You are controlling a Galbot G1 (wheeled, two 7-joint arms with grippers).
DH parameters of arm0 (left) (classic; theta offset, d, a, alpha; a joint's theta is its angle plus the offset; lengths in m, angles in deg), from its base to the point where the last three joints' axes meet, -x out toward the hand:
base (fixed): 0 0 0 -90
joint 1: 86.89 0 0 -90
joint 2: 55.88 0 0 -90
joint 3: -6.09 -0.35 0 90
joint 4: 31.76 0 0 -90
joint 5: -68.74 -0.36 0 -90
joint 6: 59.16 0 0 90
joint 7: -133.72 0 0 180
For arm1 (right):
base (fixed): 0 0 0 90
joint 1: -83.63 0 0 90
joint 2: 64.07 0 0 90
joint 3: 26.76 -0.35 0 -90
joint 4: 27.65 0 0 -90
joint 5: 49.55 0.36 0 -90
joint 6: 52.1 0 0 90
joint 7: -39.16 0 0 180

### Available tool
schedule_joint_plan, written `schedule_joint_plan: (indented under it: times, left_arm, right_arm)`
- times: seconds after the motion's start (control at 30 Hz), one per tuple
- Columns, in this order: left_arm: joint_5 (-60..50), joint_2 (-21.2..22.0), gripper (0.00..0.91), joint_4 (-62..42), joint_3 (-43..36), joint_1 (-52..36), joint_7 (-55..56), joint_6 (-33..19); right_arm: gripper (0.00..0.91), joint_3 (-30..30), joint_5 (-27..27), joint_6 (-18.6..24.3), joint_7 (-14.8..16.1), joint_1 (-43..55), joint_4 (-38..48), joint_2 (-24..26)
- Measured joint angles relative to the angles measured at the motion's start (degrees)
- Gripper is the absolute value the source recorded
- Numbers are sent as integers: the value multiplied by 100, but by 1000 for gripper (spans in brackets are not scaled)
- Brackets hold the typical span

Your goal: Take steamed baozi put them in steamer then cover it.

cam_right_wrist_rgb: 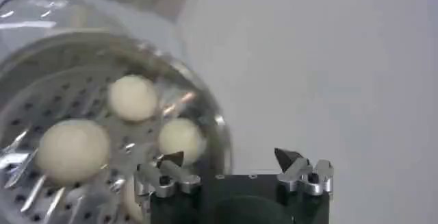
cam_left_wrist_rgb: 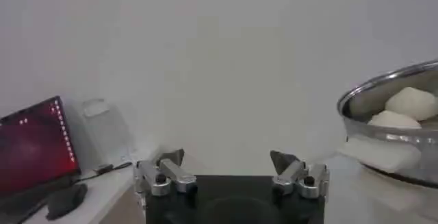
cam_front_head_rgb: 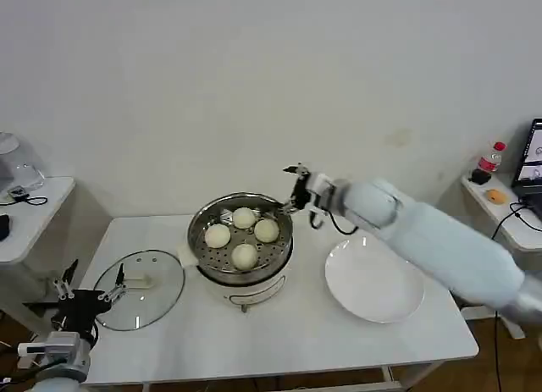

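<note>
1. White is the worktop point(cam_front_head_rgb: 279, 341) that carries all the things; it is the largest surface, so the robot can reach each thing from above.
2. Steel and shiny, the steamer point(cam_front_head_rgb: 280, 240) stands in the middle of the worktop on its white pot base. It is uncovered, I judge so that the buns could go in.
3. At 3 o'clock of the steamer lies a white plate point(cam_front_head_rgb: 373, 282), bare now; the buns probably came from it.
4. At 9 o'clock of the steamer the cover point(cam_front_head_rgb: 140, 290) lies flat on the worktop, the glass down and the handle up, ready for a grasp. Covering is the step not yet done.
5. The right pincer point(cam_front_head_rgb: 295, 186) hangs spread and holds nothing, just outside the steamer rim at about 2 o'clock.
6. The left pincer point(cam_front_head_rgb: 89, 286) is spread too, holds nothing and waits just beside the cover at 9 o'clock.
7. All four steamed baozi point(cam_front_head_rgb: 243, 237) sit inside the steamer, apart from each other, so steam can pass.
</note>
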State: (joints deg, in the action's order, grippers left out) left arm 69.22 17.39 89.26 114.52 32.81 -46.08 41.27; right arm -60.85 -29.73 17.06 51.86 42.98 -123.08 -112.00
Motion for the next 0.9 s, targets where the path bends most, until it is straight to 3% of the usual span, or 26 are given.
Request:
schedule_joint_plan:
  times: [0.23, 0.53, 0.73, 0.9]
  left_arm:
    - [-305, -80, 907, -203, -103, -56, 7, -157]
    - [-1375, -342, 907, -633, -249, -189, 50, -440]
    - [-2720, -558, 907, -1123, -459, -328, 125, -714]
    - [-3856, -620, 907, -1524, -551, -344, 229, -867]
  right_arm:
    - [907, -2495, -611, 919, -444, -2652, -697, -70]
    - [907, -5282, -948, 1992, -459, -5412, -1282, -1164]
    - [907, -6682, -1053, 2446, -418, -6778, -1452, -1923]
    - [907, -7486, -1068, 2654, -405, -7359, -1521, -2312]
